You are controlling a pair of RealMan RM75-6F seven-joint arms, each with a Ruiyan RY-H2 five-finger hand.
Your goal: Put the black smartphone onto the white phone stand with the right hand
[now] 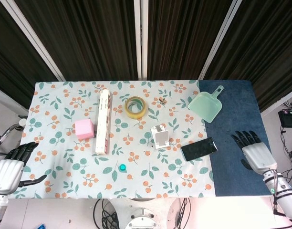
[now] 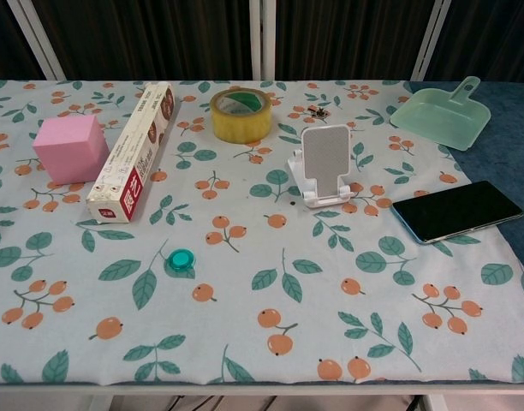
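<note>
- The black smartphone (image 1: pixel 199 149) lies flat on the table (image 1: pixel 232 114), at the edge where the floral cloth (image 1: pixel 65 143) meets blue cloth.
- The white phone stand (image 1: pixel 159 136) stands upright just left of the phone, not touching it.
- The right robot hand (image 1: pixel 253 153) hovers over the blue cloth, fingers spread, empty, apart from the phone.
- The left robot hand (image 1: pixel 10 167) is at the table's left edge, fingers apart, empty.
</note>
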